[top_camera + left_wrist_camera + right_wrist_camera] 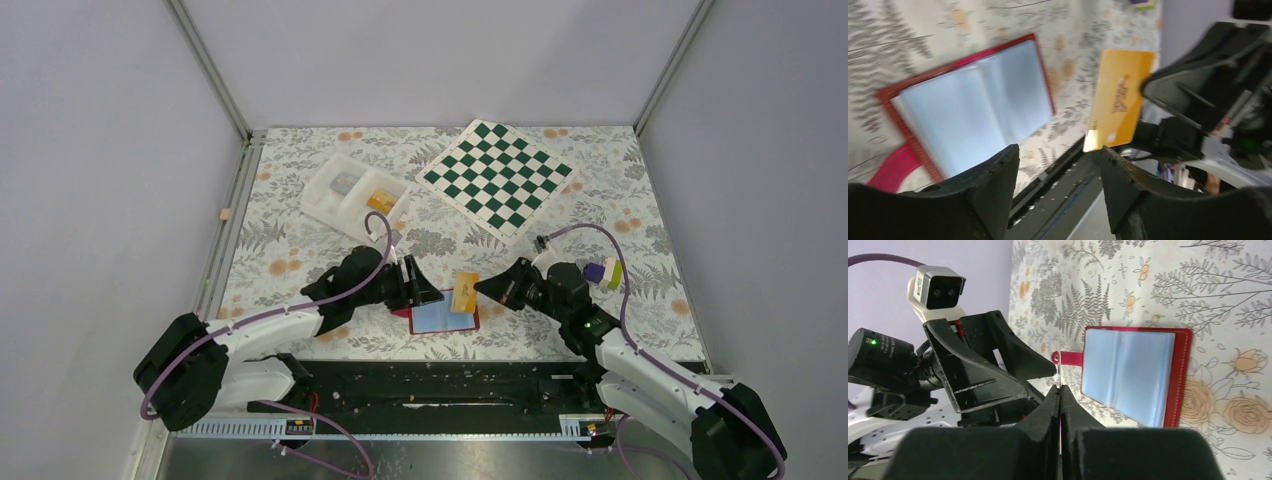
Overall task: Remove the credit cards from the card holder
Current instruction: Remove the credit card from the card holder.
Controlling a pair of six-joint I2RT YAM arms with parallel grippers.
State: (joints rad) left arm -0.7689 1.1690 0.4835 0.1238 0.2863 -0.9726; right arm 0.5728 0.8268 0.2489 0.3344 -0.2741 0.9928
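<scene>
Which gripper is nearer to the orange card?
Right. The right gripper is shut on the orange card, pinching its edge; the left gripper stands open just beside the card, not touching it.

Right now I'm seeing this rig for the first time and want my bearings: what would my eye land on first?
The orange credit card stands out first. It is pinched in the right tool, by the right end of the open red card holder, which lies flat at the near middle of the table, pale blue inside up. Next come the green-and-white checkerboard at the far right and the white two-compartment tray at the far left.
</scene>
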